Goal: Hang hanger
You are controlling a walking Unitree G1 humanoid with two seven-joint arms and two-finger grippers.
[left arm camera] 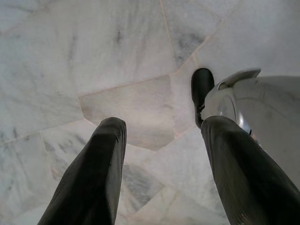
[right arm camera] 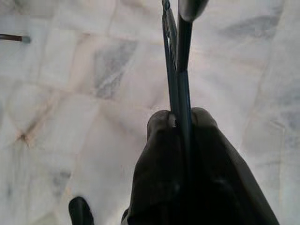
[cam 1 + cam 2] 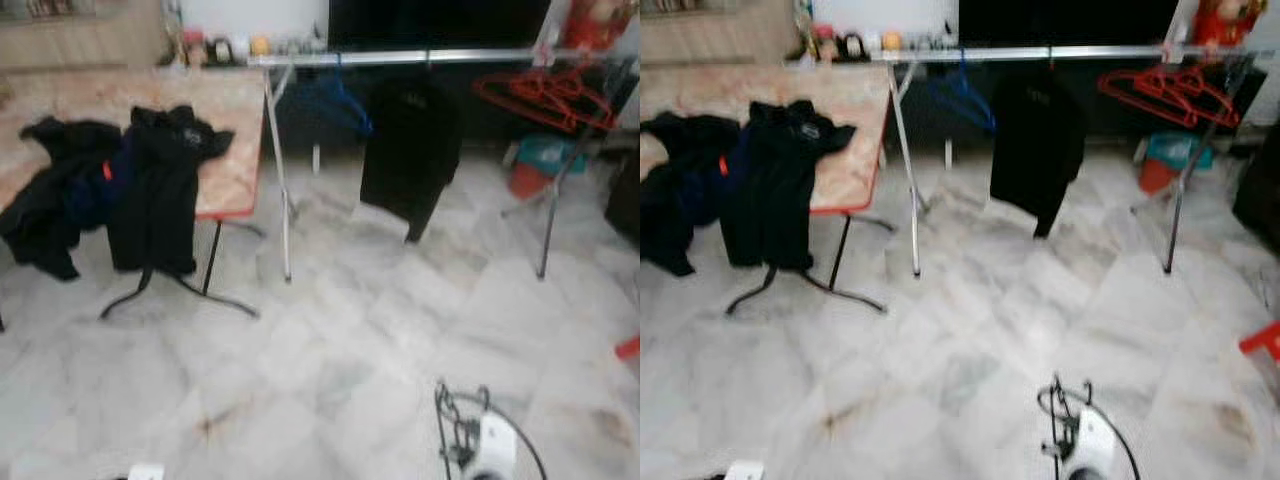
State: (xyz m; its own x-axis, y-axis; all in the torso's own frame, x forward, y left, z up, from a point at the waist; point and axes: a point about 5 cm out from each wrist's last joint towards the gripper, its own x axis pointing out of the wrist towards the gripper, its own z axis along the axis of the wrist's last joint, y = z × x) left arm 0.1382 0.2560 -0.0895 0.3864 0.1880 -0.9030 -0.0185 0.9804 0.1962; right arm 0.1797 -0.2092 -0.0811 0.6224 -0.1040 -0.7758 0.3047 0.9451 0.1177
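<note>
The marble floor (image 3: 330,330) takes up most of the head views, a wide stretch between the robot and the furniture. Beyond it stands the rack (image 3: 400,57), a long silver rail on thin legs, set across the far side of the room so clothes can hang free of the floor. On the rail hang a black shirt (image 3: 410,150), a blue hanger (image 3: 335,100) and, toward the right end, a bunch of red hangers (image 3: 545,98). To the left is a table (image 3: 235,150) with a pale top and red edge; dark clothes (image 3: 120,185) lie spread over it, partly draped off the front edge, probably waiting their turn for the rail.

The task's thing, a dark wire hanger (image 2: 176,70), is low at the robot's right side. The right gripper (image 2: 182,123) is clenched on it: the two fingers press together with the thin wires pinched between their tips, and the hanger runs out past them over the floor. Held low and close like this, it seems carried rather than offered up; the rail is well apart from it.

The left gripper (image 1: 161,133) hangs idle, pointing at the floor, fingers spread with nothing between them.

By my judgement the next step is to walk up to the rack and raise the hook over a bare part of the rail.
</note>
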